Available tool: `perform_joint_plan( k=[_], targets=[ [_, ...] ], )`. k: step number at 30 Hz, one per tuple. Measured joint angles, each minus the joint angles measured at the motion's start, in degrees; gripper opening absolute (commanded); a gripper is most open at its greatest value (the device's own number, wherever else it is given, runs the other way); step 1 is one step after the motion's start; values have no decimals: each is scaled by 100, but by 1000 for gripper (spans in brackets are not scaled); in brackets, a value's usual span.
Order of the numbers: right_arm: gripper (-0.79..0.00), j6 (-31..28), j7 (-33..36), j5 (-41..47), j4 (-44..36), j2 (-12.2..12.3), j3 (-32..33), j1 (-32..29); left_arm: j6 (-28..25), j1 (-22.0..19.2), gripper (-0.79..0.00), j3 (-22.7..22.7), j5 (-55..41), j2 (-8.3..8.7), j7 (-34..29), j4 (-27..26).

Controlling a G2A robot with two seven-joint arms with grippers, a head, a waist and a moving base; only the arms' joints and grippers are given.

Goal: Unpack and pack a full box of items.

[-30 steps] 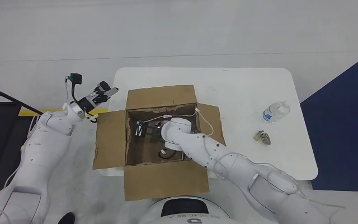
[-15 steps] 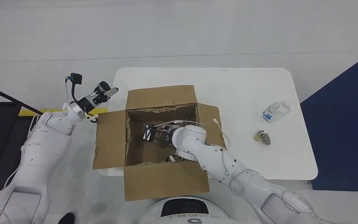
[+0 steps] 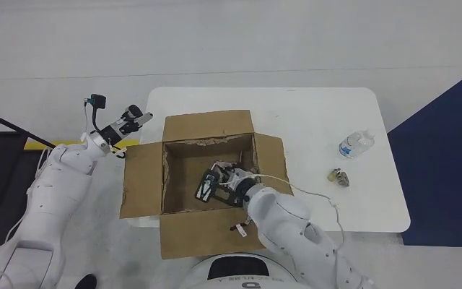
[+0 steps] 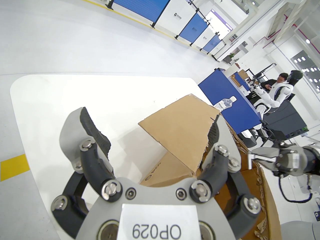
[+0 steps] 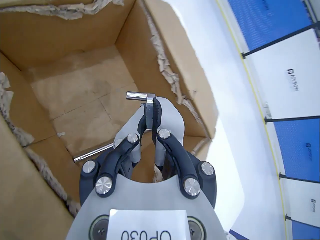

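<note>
An open cardboard box [image 3: 209, 124] stands on the white table [image 3: 317, 115]. My right gripper [image 3: 213, 185] hangs over the box's inside, near its front wall. In the right wrist view this gripper [image 5: 150, 106] is shut on a shiny metal piece [image 5: 135, 96] with a short round pin. The box floor [image 5: 82, 96] under it has a shiny thin rod on it. My left gripper [image 3: 134, 115] stays outside the box, off its back left corner, and stands open with nothing in it [image 4: 150, 136].
A water bottle [image 3: 356, 143] and a small brownish object [image 3: 338, 177] lie on the table right of the box. All box flaps are folded outward with torn edges. A white cable [image 3: 310, 192] trails from the right arm across the right flap.
My right gripper has drawn back from the box's left side toward its front and centre, carrying the metal piece. The left arm has stayed still.
</note>
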Motion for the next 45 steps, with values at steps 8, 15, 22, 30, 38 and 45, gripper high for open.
perform_joint_plan(
  k=[8, 15, 22, 30, 38, 45],
  targets=[
    [-785, 1016, -1109, -130, -833, 286, 1848, -1712, 0, 0, 0, 0, 0, 0, 0, 0],
    [-785, 507, -1071, 1975, -467, 353, 3616, -2026, 0, 0, 0, 0, 0, 0, 0, 0],
    [-785, 26, -1198, 3431, 890, 406, 4560, -1725, 0, 0, 0, 0, 0, 0, 0, 0],
    [-785, -197, -1326, 3901, 2115, 443, 4666, -1132, 0, 0, 0, 0, 0, 0, 0, 0],
    [-785, 1, -1367, 4086, 2852, 466, 4770, -849, 0, 0, 0, 0, 0, 0, 0, 0],
    [-785, 86, -1381, 4167, 3067, 488, 4819, -781, 0, 0, 0, 0, 0, 0, 0, 0]
  ],
)
